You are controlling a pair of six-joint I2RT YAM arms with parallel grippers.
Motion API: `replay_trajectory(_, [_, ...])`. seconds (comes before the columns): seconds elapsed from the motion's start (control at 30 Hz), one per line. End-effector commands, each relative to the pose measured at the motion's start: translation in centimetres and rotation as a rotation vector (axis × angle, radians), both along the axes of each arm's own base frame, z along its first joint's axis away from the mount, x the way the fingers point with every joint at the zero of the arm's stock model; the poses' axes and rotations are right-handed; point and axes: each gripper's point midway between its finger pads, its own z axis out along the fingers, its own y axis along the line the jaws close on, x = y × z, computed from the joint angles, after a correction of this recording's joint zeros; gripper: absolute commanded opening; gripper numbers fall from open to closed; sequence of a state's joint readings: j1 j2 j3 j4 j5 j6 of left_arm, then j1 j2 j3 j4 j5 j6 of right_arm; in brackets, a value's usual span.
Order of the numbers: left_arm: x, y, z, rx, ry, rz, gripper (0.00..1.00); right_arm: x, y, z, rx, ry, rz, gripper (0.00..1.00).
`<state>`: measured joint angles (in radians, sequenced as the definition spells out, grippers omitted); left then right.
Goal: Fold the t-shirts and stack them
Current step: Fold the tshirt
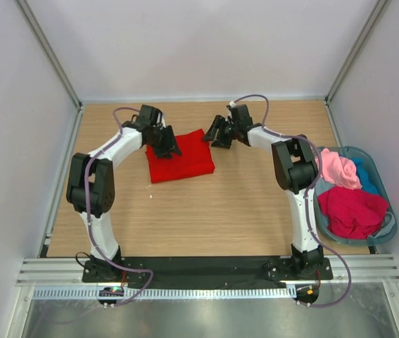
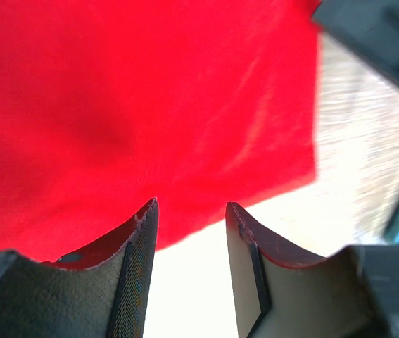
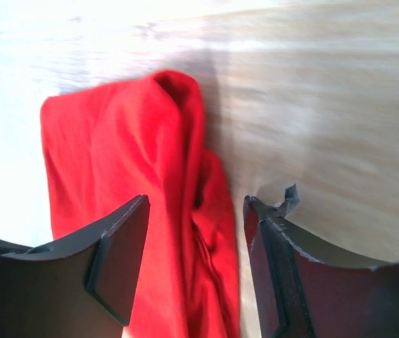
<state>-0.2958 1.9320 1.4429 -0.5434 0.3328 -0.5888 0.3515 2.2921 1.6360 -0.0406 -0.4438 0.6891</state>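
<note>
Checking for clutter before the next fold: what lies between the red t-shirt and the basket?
Between the red t-shirt and the basket, the top external view shows only bare wooden table and the right arm.

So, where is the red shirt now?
In the top view, the red shirt lies folded on the table, left of centre toward the far edge, between the left gripper and right gripper.

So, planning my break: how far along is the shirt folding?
Red t-shirt looks folded on the table. Left gripper and right gripper, both open, hover at its edges. Pink shirt, teal shirt and crimson shirt sit unfolded in the basket; nothing stacked.
</note>
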Motion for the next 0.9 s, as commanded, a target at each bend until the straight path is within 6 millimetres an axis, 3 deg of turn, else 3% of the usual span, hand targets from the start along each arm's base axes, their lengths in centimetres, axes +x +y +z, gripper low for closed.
replay_trajectory(0.0, [0.7, 1.9, 4.5, 0.013, -0.079, 0.028, 0.45, 0.0, -1.2, 6.3, -0.029, -0.051, 0.006, 0.63])
replay_trajectory(0.1, [-0.4, 2.5, 4.4, 0.026, -0.062, 0.018, 0.45, -1.8, -0.7, 8.2, -0.002, -0.019, 0.074, 0.59])
replay_trajectory(0.13, [-0.7, 2.5, 4.4, 0.021, -0.055, 0.016, 0.45, -2.4, -0.2, 8.5, 0.019, -0.007, 0.099, 0.44])
replay_trajectory(0.23, [-2.1, 2.7, 3.8, 0.008, -0.023, 0.021, 0.43, -5.2, 2.1, 9.5, 0.084, 0.021, 0.225, 0.14])
replay_trajectory(0.33, [-2.9, 3.3, 2.7, 0.01, -0.001, 0.041, 0.41, -7.8, 4.6, 9.6, 0.17, 0.066, 0.34, 0.04])
replay_trajectory(0.4, [-3.1, 3.9, 1.8, 0.011, 0.017, 0.056, 0.41, -9.1, 6.2, 9.8, 0.252, 0.093, 0.397, 0.03])
replay_trajectory(0.5, [-3.2, 5.1, 0.1, 0.021, 0.049, 0.089, 0.4, -10.2, 7.5, 7.8, 0.346, 0.161, 0.448, 0.03])
replay_trajectory(0.57, [-3.5, 6.3, -1.3, 0.027, 0.077, 0.119, 0.4, -10.9, 7.5, 4.6, 0.365, 0.193, 0.457, 0.03])
replay_trajectory(0.67, [-4.5, 7.9, -4.1, 0.069, 0.101, 0.154, 0.39, -12.9, 6.1, -0.4, 0.364, 0.296, 0.452, 0.05])
replay_trajectory(0.77, [-5.9, 9.2, -7.1, 0.107, 0.166, 0.18, 0.39, -13.6, 4.8, -3.7, 0.346, 0.331, 0.447, 0.06])
replay_trajectory(0.87, [-5.5, 9.4, -7.7, 0.109, 0.185, 0.195, 0.38, -13.5, 4.3, -2.7, 0.34, 0.321, 0.471, 0.06])
